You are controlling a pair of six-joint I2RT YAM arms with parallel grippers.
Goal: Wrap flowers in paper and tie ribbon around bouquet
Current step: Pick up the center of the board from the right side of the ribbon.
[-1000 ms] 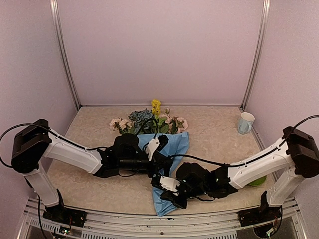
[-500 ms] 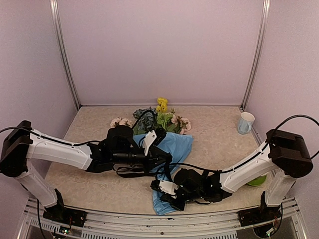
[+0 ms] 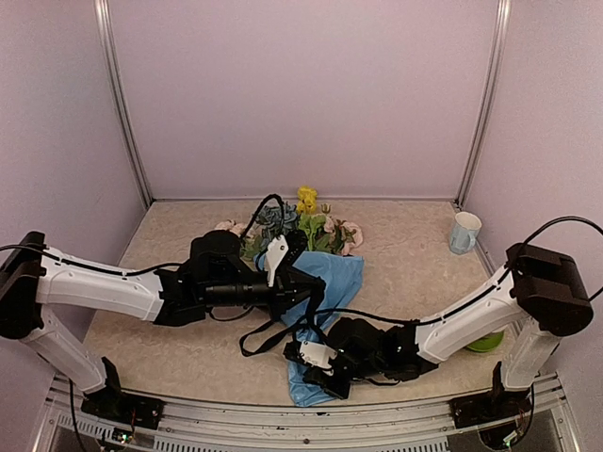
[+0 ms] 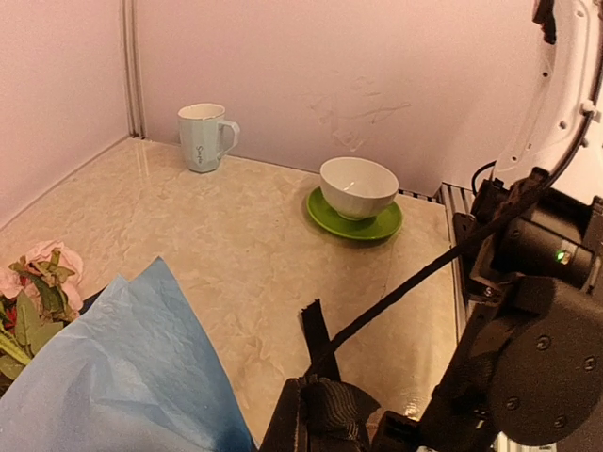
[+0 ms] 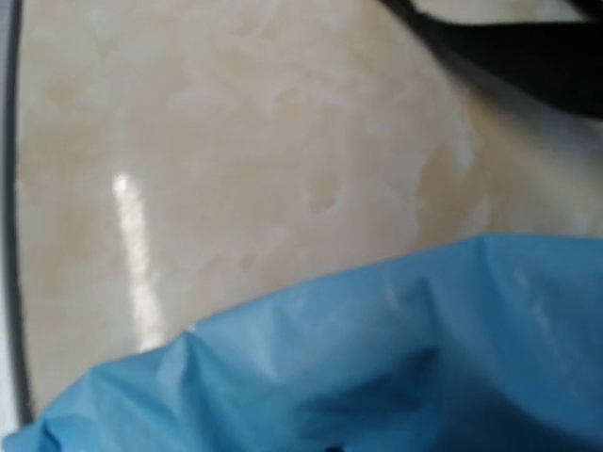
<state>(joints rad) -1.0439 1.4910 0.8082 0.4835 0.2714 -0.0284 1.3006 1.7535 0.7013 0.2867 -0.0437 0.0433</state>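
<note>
Left wrist: left tool (image 4: 318, 414) is pinching floppy black ribbon (image 4: 316, 331); white bowl (image 4: 358, 186) is sitting on green saucer (image 4: 384, 225); right tool (image 3: 325, 379) grip, cannot tell.

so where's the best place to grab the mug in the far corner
Probably the rim of the mug, coming straight down with one jaw inside: it stands upright with its mouth open. The handle sticks out on the side facing the bowl, so pinch the opposite wall.
</note>
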